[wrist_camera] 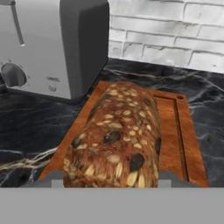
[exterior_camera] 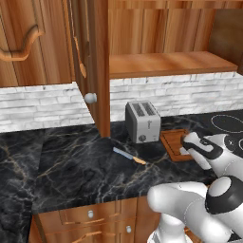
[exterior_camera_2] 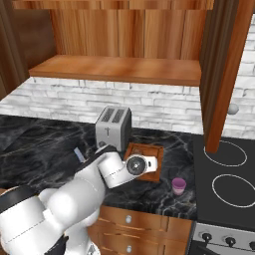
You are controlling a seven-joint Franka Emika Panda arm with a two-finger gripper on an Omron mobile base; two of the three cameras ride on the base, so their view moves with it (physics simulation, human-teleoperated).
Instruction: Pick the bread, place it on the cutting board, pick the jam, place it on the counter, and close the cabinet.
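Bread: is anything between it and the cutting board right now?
Nothing visible. In the hand view the bread is over the board, with bare wood showing beside it. The toaster stands off to one side, not on the board.

The bread (wrist_camera: 116, 135) — a dark brown, seed-studded loaf chunk with a rounded top — lies lengthwise over the cutting board (wrist_camera: 175, 131), a reddish-brown grooved board flat on the black-marble table (exterior_camera: 76, 166) just beside the toaster. The jam (exterior_camera_2: 179, 186) stands upright beyond the board, away from the toaster. The cabinet (exterior_camera_2: 221, 74) door stands open.
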